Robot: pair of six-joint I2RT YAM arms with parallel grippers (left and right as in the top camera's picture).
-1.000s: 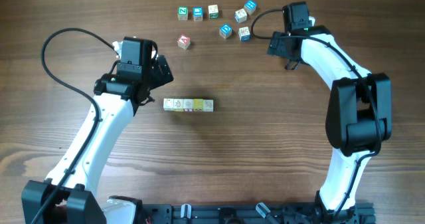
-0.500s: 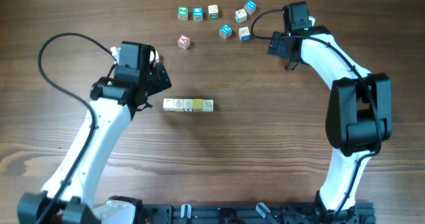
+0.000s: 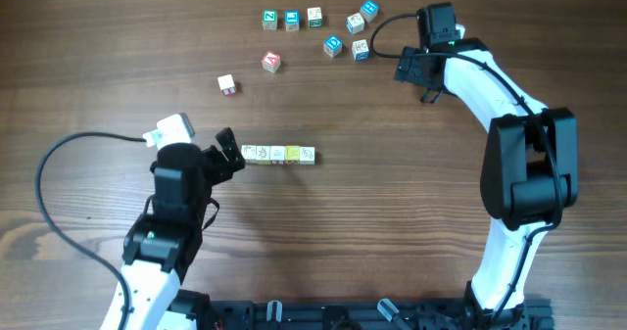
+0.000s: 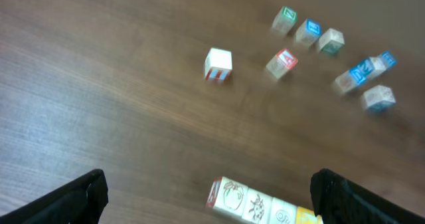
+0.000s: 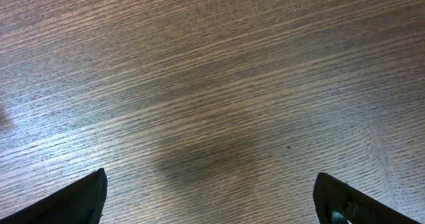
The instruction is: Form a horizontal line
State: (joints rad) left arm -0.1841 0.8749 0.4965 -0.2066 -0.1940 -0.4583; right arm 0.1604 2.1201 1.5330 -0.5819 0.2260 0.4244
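Observation:
The horizontal line [image 3: 278, 154] is a short straight row of cream-faced letter cubes with one yellow, lying touching at the table's middle. Its left end shows at the bottom of the left wrist view [image 4: 259, 205], with an apple and a ladybird on the faces. My left gripper [image 3: 231, 152] is open and empty, just left of the row's left end and facing it; in the left wrist view [image 4: 209, 196] its jaws stand wide apart. My right gripper [image 3: 415, 80] is open and empty over bare wood at the back right [image 5: 212, 197].
A white cube with red stripes [image 3: 226, 84] lies alone behind the row's left end [image 4: 218, 64]. A red-marked cube [image 3: 271, 62] lies farther back. Blue- and green-faced cubes [image 3: 292, 19] are scattered along the far edge, some near my right arm [image 3: 361, 49].
My left arm has drawn back toward the front edge and turned to face the row, uncovering the red-striped white cube. The row and the right arm have not moved.

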